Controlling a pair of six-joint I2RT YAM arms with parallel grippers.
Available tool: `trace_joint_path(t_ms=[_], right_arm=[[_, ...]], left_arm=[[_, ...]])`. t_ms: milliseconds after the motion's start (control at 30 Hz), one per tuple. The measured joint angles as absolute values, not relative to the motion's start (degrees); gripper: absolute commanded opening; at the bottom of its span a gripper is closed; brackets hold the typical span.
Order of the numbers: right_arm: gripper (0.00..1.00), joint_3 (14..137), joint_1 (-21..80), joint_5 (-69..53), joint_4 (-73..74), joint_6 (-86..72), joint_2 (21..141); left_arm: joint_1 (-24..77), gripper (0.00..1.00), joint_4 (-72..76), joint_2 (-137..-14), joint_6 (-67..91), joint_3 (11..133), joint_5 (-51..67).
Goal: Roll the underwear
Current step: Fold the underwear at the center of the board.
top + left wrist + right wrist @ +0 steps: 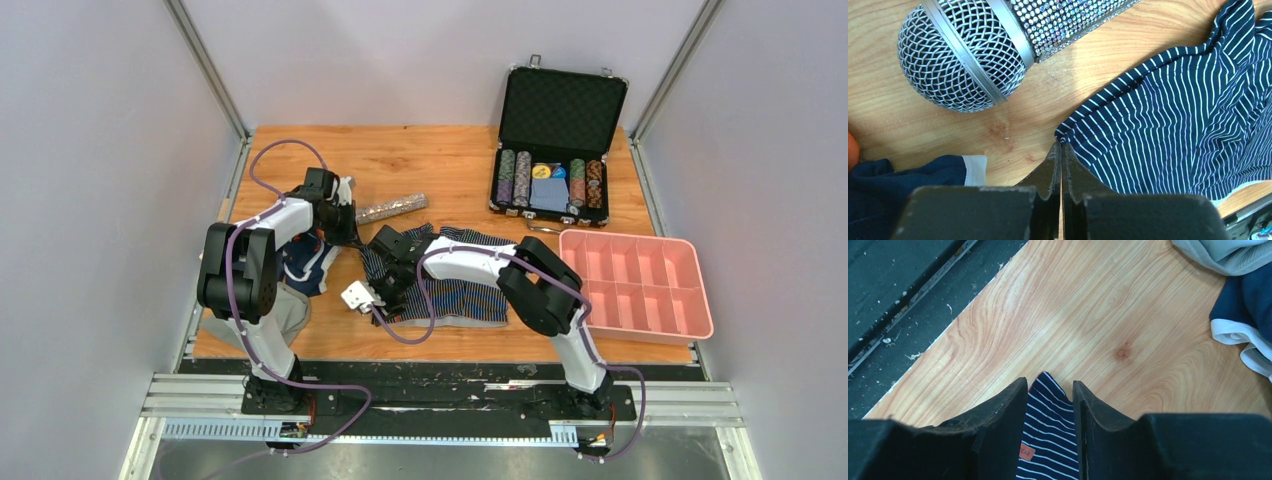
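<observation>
- Cloth of the striped underwear (pixel 455 300) looks soft, light and limp. It lies mid-bench toward the near edge and is best taken at a hem or the waistband.
- Right end effector (pixel 1048 385): jaws partly apart with a striped fold between them; whether they pinch it I cannot tell.
- Left end effector (pixel 1061 147): closed on the striped corner, pinching it at the tips.
- Plain navy underwear (pixel 305 265) sits crumpled near the left edge.
- Black case (pixel 565 105) at the far right corner stands open, holding poker chips (pixel 550 180); the pink tray (pixel 650 333) at the right edge shows nothing in its compartments.
</observation>
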State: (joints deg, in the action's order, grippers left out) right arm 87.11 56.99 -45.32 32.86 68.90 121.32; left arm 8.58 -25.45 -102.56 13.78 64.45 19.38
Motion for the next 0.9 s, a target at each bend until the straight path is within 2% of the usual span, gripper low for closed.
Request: trace_joint_path(t_ms=[533, 900], right_arm=[[0.36, 92.0, 57.0, -43.4, 41.0, 77.9, 124.9], [0.37, 94.1, 57.4, -43.6, 42.9, 81.8, 126.2]], left_arm=[[8.6, 0.0, -25.5, -102.6, 13.8, 64.4, 19.4], [8.6, 0.0, -25.5, -102.6, 14.0, 64.4, 19.8]])
